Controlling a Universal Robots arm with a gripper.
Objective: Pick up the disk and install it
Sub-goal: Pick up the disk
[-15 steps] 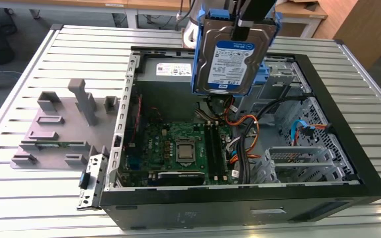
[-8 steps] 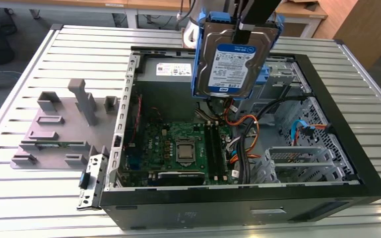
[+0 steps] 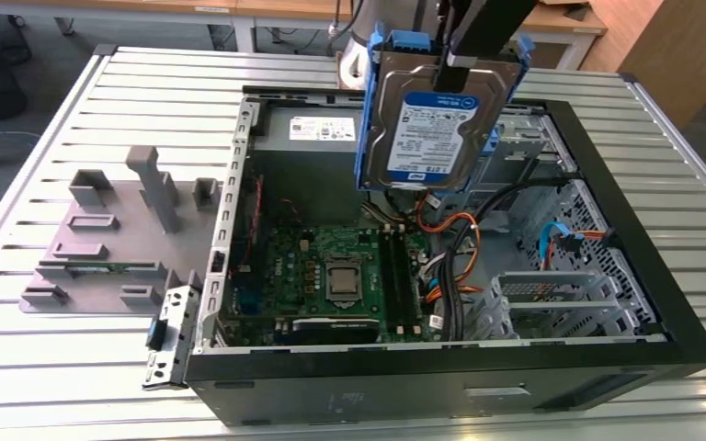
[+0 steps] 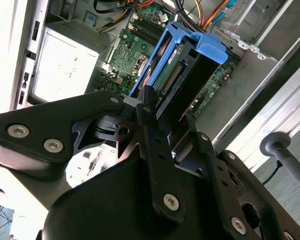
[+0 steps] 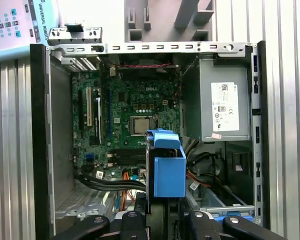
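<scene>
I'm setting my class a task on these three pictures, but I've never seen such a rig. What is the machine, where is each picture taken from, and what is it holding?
It is one robot arm ending in a gripper, a kind of clamp. The exterior view comes from a camera off the arm, looking down on a slatted metal table. On it lies an open computer case, its green circuit board and grey power supply exposed; a grey plastic rack sits beside it, toward the exterior view's left. Both wrist views come from cameras riding on the arm, looking past the gripper into the case. The gripper is shut on the disk, a silver hard drive in a blue frame, held in the air above the case.
</scene>
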